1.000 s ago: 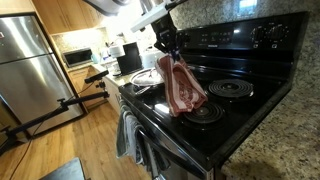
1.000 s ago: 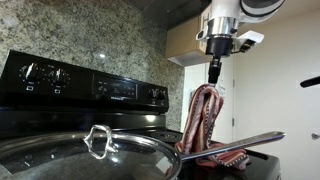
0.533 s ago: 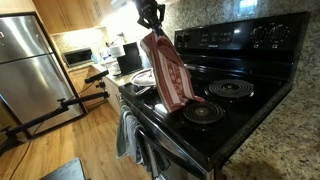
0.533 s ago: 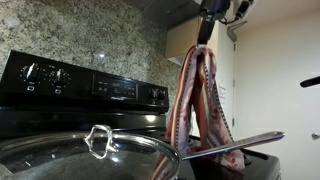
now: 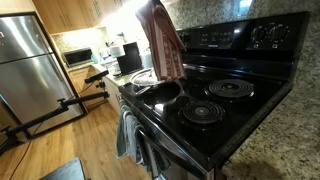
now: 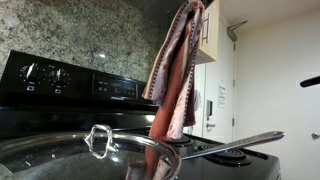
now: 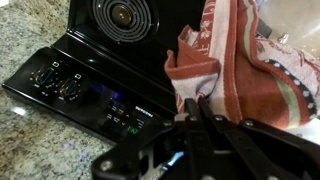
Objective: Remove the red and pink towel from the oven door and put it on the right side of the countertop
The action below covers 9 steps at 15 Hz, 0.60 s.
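Observation:
The red and pink towel [image 5: 162, 42] hangs in the air above the black stovetop, its top out of frame in both exterior views. It also shows as a long hanging strip [image 6: 176, 75]. In the wrist view my gripper [image 7: 193, 104] is shut on the towel's bunched top edge [image 7: 240, 70]. The gripper itself is out of frame in both exterior views. The oven door [image 5: 168, 150] is the black front below the burners. The speckled granite countertop [image 5: 290, 135] lies to the right of the stove and also shows in the wrist view [image 7: 30, 140].
A grey-blue towel [image 5: 128, 135] hangs on the oven door handle. A pan with a glass lid [image 6: 85, 155] and a long handle sits on a burner. The stove's control panel [image 7: 90, 95] with knobs is below the gripper. A steel fridge [image 5: 30, 65] stands at left.
The towel has been lifted higher over the stove; its lower end has come up off the burner, and the gripper has risen out of both exterior views.

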Available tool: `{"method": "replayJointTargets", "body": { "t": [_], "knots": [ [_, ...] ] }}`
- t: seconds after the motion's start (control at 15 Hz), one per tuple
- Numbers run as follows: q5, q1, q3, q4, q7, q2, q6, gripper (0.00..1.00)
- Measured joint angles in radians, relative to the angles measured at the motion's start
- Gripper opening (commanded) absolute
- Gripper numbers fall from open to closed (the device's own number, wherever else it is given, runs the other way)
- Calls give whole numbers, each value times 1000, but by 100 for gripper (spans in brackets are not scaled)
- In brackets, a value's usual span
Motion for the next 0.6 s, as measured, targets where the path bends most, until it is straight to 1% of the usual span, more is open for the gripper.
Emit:
{"method": "replayJointTargets", "body": {
  "t": [0.33,0.6],
  "knots": [
    [7,-23,-30,54,1,39,0,1],
    [71,-75,-69,86,2,30,0,1]
  ]
}}
